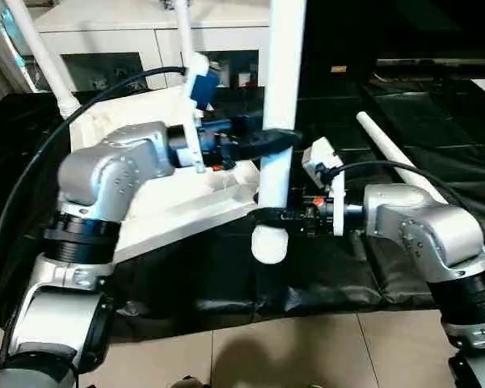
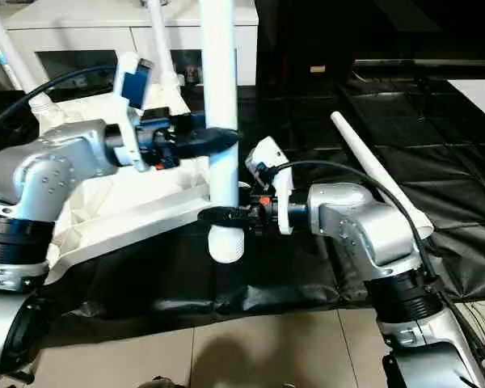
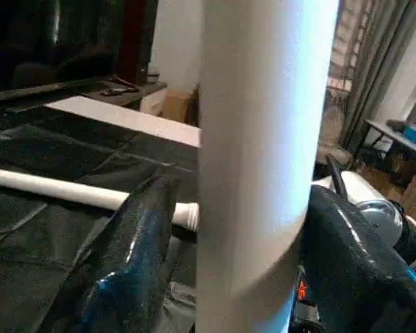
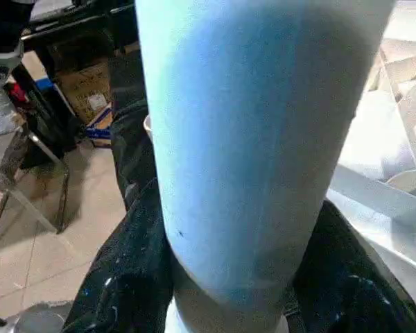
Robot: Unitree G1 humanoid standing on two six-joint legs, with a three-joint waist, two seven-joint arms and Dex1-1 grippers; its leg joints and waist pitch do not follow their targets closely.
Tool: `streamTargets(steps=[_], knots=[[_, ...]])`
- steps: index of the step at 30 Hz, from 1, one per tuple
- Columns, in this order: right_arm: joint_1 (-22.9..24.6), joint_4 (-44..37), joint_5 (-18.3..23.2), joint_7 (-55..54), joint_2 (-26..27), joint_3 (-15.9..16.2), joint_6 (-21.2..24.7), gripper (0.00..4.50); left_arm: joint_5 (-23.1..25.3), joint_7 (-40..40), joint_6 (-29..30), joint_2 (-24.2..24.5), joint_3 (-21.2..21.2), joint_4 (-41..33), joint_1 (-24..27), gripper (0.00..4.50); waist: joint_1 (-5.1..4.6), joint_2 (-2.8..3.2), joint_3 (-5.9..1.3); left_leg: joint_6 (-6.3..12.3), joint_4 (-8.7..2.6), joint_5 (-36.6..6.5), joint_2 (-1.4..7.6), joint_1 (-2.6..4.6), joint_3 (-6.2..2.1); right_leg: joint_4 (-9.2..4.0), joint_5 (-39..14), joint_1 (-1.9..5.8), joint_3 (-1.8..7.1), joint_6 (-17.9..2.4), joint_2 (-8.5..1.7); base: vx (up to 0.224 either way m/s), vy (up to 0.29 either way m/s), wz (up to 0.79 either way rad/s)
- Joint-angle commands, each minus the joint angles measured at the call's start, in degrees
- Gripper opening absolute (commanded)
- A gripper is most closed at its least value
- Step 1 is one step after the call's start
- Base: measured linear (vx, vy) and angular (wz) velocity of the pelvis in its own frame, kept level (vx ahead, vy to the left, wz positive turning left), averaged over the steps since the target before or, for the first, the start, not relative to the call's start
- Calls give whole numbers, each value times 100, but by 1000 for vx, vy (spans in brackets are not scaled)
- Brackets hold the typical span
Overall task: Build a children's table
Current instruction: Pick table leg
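A white tube leg [image 1: 276, 121] was held upright in the air above the near part of the black-covered work table [image 1: 436, 162], its lower end just beside the near right corner of the white table top [image 1: 170, 202], which lay upside down on the table's left part. The left gripper [image 1: 276, 139] reached in from the left with its two black fingers around the leg higher up; in the left wrist view one finger [image 3: 135, 257] stood a little off the tube while the other lay against it, so the jaws were apart around the leg rather than clamped. The right gripper [image 1: 272, 215] came from the right, lower down, its fingers pressed to both sides of the tube near the bottom end. Two more legs [image 1: 44, 56] rose from the far sockets of the top. A fourth leg [image 1: 396, 153] lay flat on the black cover to the right. A white glass-door cabinet [image 1: 145, 44] stood beyond the table. No writing was legible anywhere.
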Motion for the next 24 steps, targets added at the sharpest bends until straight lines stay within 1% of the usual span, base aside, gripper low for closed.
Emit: streamTargets(steps=[1, 3, 4, 5, 6, 7, 8, 9, 10, 11, 12, 13, 14, 15, 16, 17, 18, 19, 20, 21, 22, 23, 24], knots=[[24, -160, 113, -56, -13, -200, 17, 182, -67, 55, 43, 75, 110, 5, -19, 332, 21, -61, -478, 267, -374, -563, 202, 62, -56, -331, -1038, 378, 227, -1312, -274, 0, 0, 0], [23, -138, 96, -137, -59, -329, -20, 182, -19, 177, -42, 94, 196, 3, 61, 348, 19, -50, -478, 241, -378, -573, 201, 56, -63, -326, -1001, 385, 224, -1313, -271, 0, 0, 0], [23, -138, 96, -137, -59, -329, -20, 182, -19, 177, -42, 94, 196, 3, 61, 359, 19, -61, -484, 242, -375, -561, 201, 59, -61, -324, -942, 388, 224, -1321, -271, 0, 0, 0], [23, -112, 80, -201, -90, -421, -45, 182, 12, 295, -94, 103, 263, -13, 125, 359, 24, -20, -486, 231, -374, -557, 203, 60, -69, -316, -913, 386, 223, -1328, -272, 0, 0, 0], [26, -31, 21, -445, -153, -677, -90, 182, 115, 573, -241, 164, 442, -175, 387, 366, 20, -11, -486, 221, -373, -569, 199, 58, -69, -320, -873, 387, 220, -1332, -266, 0, 0, 0], [31, -28, 4, -487, -158, -702, -97, 182, 131, 615, -254, 171, 468, -203, 425, 366, 11, -28, -489, 207, -378, -560, 209, 46, -76, -319, -821, 403, 223, -1333, -278, 0, 0, 0], [84, -24, -133, -824, -189, -884, -124, 182, 256, 957, -319, 224, 669, -434, 726, 366, 1, -51, -492, 183, -382, -551, 208, 41, -75, -305, -805, 409, 217, -1307, -267, 0, 0, 0], [84, -24, -133, -824, -189, -884, -124, 182, 256, 957, -319, 224, 669, -434, 726, 366, -17, -45, -490, 173, -378, -517, 201, 43, -69, -316, -792, 399, 219, -1278, -260, 0, 0, 0], [133, -35, -235, -1059, -175, -953, -99, 182, 384, 1280, -306, 236, 797, -529, 887, 366, -15, -53, -499, 184, -371, -517, 199, 62, -57, -317, -824, 382, 224, -1256, -245, 0, 0, 0], [181, -47, -334, -1276, -144, -995, -77, 182, 584, 1618, -342, 242, 867, -622, 1029, 366, -25, -85, -488, 191, -379, -513, 205, 56, -55, -325, -844, 381, 223, -1245, -240, 0, 0, 0], [268, -27, -619, -1645, -89, -960, -157, 182, 866, 2311, -352, 155, 1065, -751, 1255, 366, -26, -121, -472, 186, -387, -594, 197, 61, -48, -354, -1058, 377, 215, -1189, -240, 0, 0, 0], [313, -11, -790, -1833, -37, -922, -310, 182, 1012, 2676, -689, -26, 1250, -828, 1392, 366, -19, -81, -487, 143, -388, -586, 231, 71, -68, -316, -1048, 378, 219, -1194, -262, 0, 0, 0], [338, 25, -975, -2120, 65, -927, -520, 182, 1152, 3026, -974, -185, 1397, -878, 1524, 366, -42, -142, -457, 133, -392, -647, 212, 48, -52, -377, -1232, 373, 216, -1115, -255, 0, 0, 0], [356, 54, -1084, -2302, 129, -945, -667, 182, 1247, 3246, -1175, -295, 1474, -914, 1610, 366, -50, -179, -457, 117, -393, -672, 201, 47, -39, -412, -1417, 367, 214, -1021, -254, 0, 0, 0], [369, 80, -1224, -2512, 203, -948, -851, 182, 1345, 3404, -1213, -337, 1465, -937, 1709, 366, -26, -141, -466, 97, -395, -702, 207, 58, -51, -410, -1585, 355, 215, -931, -272, 0, 0, 0], [411, 89, -1360, -2695, 299, -959, -1201, 182, 1604, 3715, -1377, -402, 1403, -989, 1862, 366, -31, -170, -463, 102, -398, -715, 207, 58, -44, -427, -1638, 335, 217, -880, -265, 0, 0, 0], [464, 67, -1527, -2927, 385, -979, -1540, 182, 1988, 4065, -1654, -460, 1279, -1060, 2038, 366, -32, -155, -454, 97, -408, -791, 200, 69, -47, -435, -1747, 320, 212, -794, -249, 0, 0, 0], [498, 37, -1656, -3309, 529, -992, -1432, 182, 2097, 4378, -1585, -656, 1233, -1254, 2298, 366, -31, -178, -446, 111, -421, -810, 223, 67, -57, -448, -1742, 310, 220, -735, -252, 0, 0, 0], [498, 37, -1656, -3309, 529, -992, -1432, 182, 2097, 4378, -1585, -656, 1233, -1254, 2298, 366, -57, -178, -419, 89, -448, -811, 236, 50, -64, -437, -1712, 316, 219, -715, -254, 0, 0, 0], [615, -54, -1900, -3870, 730, -977, -1386, 182, 2328, 4873, -1703, -986, 1156, -1500, 2683, 366, -67, -104, -404, 58, -455, -902, 246, 72, -71, -455, -1739, 282, 227, -711, -240, 0, 0, 0], [663, -80, -1934, -3965, 789, -979, -1426, 182, 2384, 5003, -1727, -1067, 1126, -1556, 2780, 366, -96, -142, -399, 52, -462, -986, 227, 57, -60, -481, -1692, 296, 222, -712, -226, 0, 0, 0], [663, -80, -1934, -3965, 789, -979, -1426, 182, 2384, 5003, -1727, -1067, 1126, -1556, 2780, 366, -73, -130, -417, 55, -454, -1024, 216, 80, -64, -473, -1693, 285, 223, -694, -218, 0, 0, 0], [803, -182, -1976, -4210, 1009, -1058, -1605, 182, 2714, 5300, -1870, -1190, 913, -1670, 2989, 366, -63, -77, -423, 79, -454, -1067, 223, 99, -66, -478, -1563, 251, 241, -690, -212, 0, 0, 0]])
